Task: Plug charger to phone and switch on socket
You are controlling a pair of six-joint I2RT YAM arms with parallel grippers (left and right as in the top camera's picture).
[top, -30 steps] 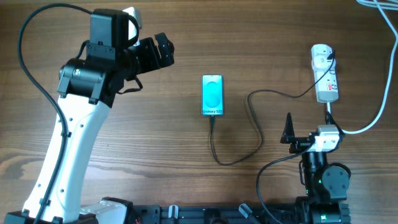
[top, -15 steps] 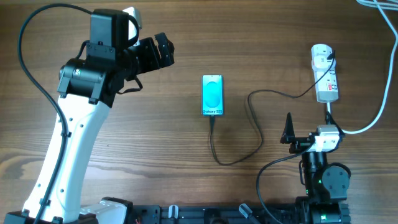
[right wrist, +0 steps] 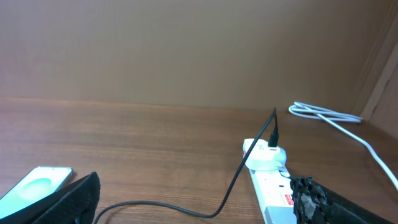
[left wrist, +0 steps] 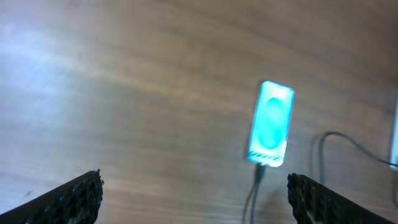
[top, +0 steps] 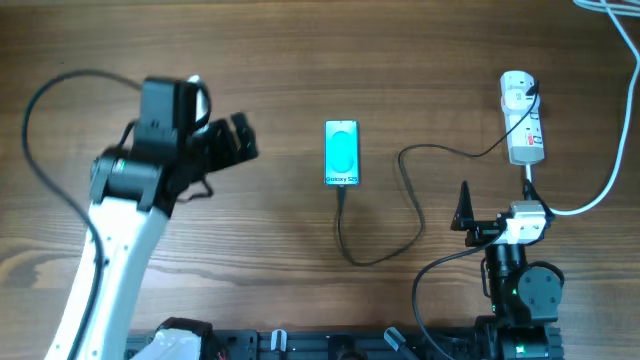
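Observation:
The phone (top: 341,153) lies flat mid-table with its cyan screen lit; it also shows in the left wrist view (left wrist: 272,124) and at the left edge of the right wrist view (right wrist: 34,184). The charger cable (top: 405,205) runs from the phone's near end in a loop to the white socket strip (top: 523,117), where its plug sits (right wrist: 266,152). The cable tip meets the phone's bottom edge (left wrist: 259,174). My left gripper (top: 240,140) is open and empty, left of the phone. My right gripper (top: 468,208) is open and empty, in front of the socket.
A thick white cord (top: 610,180) curves from the socket along the right edge and off the far corner (right wrist: 323,113). The right arm's base (top: 520,285) stands at the front right. A black rail (top: 300,345) runs along the front edge.
My left arm has drawn back toward the left and front, away from the phone, with its gripper still open. The right arm, phone, cable and socket have not moved.

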